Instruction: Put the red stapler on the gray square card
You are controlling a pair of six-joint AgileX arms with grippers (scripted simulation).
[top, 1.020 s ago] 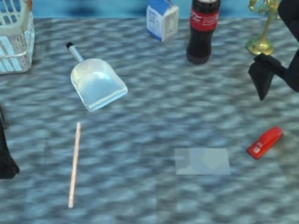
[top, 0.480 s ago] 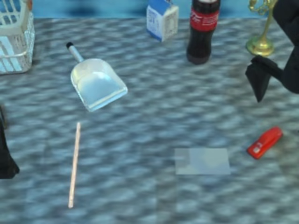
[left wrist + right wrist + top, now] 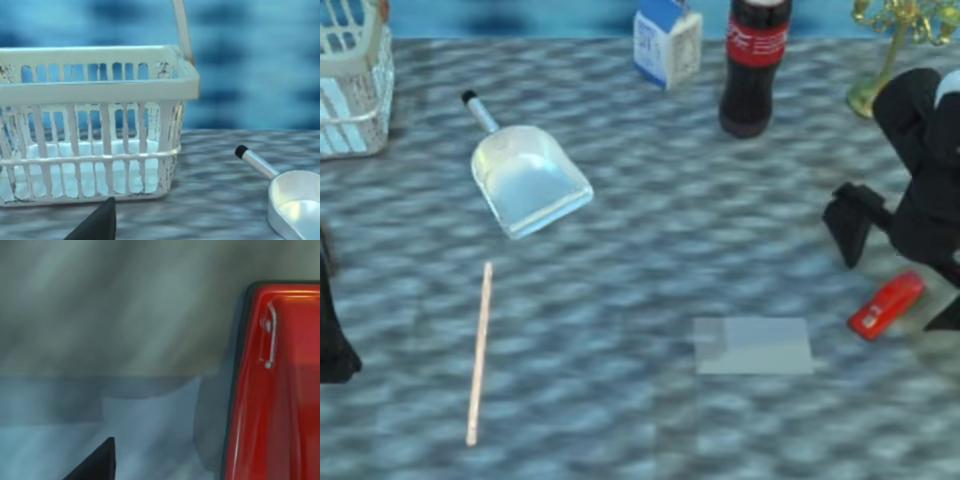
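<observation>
Reaching for the red stapler, which lies on the worktop just right of the gray square card, we should centre our right gripper, jaws spread wide, over its narrow width before lowering.

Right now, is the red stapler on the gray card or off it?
Off it. The red stapler lies flat on the table, apart from the gray square card, toward the table's right, with the right claw above it.
</observation>
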